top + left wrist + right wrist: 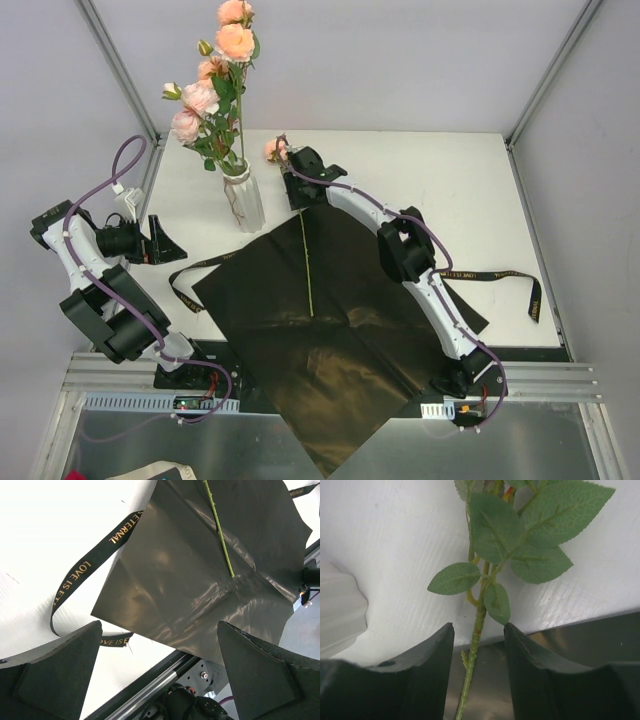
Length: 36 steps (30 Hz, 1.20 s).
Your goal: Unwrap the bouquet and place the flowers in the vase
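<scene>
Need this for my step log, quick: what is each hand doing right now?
Left hand: open, empty.
Right hand: open, straddling the rose stem, not yet clamped.

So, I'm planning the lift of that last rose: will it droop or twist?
Probably light: its stem is thin. Gripped near the leaves, the long bare end may sag or swing. The bloom end looks heavier, so it could pivot in the right tool.
</scene>
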Tool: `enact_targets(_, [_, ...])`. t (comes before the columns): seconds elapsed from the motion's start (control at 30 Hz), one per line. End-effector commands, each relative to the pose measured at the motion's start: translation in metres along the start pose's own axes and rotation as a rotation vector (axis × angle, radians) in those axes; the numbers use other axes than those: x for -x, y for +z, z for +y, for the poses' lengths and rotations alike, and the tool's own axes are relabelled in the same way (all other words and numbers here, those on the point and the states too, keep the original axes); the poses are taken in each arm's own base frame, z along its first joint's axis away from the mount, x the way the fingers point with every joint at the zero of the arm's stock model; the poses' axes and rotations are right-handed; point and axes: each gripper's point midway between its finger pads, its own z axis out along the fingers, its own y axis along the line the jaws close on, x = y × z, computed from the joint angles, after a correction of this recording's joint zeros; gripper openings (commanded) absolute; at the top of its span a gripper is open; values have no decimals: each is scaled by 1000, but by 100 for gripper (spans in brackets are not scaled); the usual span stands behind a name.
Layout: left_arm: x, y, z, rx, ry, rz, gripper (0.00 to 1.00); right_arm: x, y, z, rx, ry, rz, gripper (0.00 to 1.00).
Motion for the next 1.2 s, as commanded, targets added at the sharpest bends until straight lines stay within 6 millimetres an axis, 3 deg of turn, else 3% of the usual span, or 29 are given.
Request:
enact_targets(0.0, [4, -5, -2, 7, 29, -13, 99, -3, -7, 1, -8, 32, 37, 45])
enact_targets(0.13, [5, -6, -2, 7, 28, -16, 99, -15, -5, -1, -16, 59, 78, 36])
enact_targets(0.27, [3, -5, -5, 6, 30, -16, 99, -14, -7, -3, -8, 105, 85, 27])
enact_targets(0.4, [2, -7, -8, 13, 41, -20, 99, -3, -15, -6, -4, 135, 55, 10])
enact_targets(0.43, [1, -7, -9, 13, 40, -18, 99, 8, -23, -6, 2, 143, 26, 1])
enact_targets(0.5, [1, -8, -12, 17, 50, -23, 99, 19, -31, -8, 0, 155, -13, 1])
enact_targets(0.53, [1, -8, -13, 18, 51, -23, 99, 39, -51, -6, 12, 162, -71, 1])
enact_targets(0.6, [3, -9, -16, 17, 58, -32, 99, 60, -73, -8, 11, 169, -143, 1])
enact_targets(0.63, [4, -10, -17, 19, 60, -34, 99, 82, -99, -7, 29, 175, -218, 1])
enact_targets(0.7, [5, -12, -21, 18, 64, -40, 99, 111, -130, -7, 47, 185, -320, 1])
enact_targets(0.73, [7, -13, -22, 19, 68, -47, 99, 126, -162, -6, 61, 188, -382, 1])
enact_targets(0.8, [9, -14, -26, 12, 63, -53, 99, 152, -198, -4, 81, 196, -503, 1])
enact_targets(0.83, [10, -14, -28, 13, 67, -58, 99, 160, -229, -4, 99, 204, -560, 1])
enact_targets(0.87, [11, -14, -29, 9, 67, -60, 99, 164, -243, -3, 110, 207, -600, 1])
enact_targets(0.9, [12, -15, -31, 4, 60, -66, 99, 180, -266, 2, 149, 215, -693, 1])
enact_targets(0.93, [13, -15, -31, 2, 60, -71, 99, 191, -305, 8, 190, 216, -778, 1])
enact_targets(0.97, [15, -15, -32, -3, 54, -75, 99, 184, -307, 11, 205, 194, -785, 1])
enact_targets(1.0, [15, -15, -33, -10, 40, -74, 99, 204, -352, 22, 268, 181, -926, 1])
enact_targets(1.07, [17, -15, -34, -23, 33, -83, 99, 201, -374, 47, 334, 77, -1002, 1])
enact_targets(1.1, [18, -15, -34, -27, 27, -84, 99, 211, -404, 60, 382, 47, -1120, 1])
enact_targets(1.17, [18, -14, -35, -30, 26, -88, 99, 211, -447, 92, 441, -77, -1254, 1])
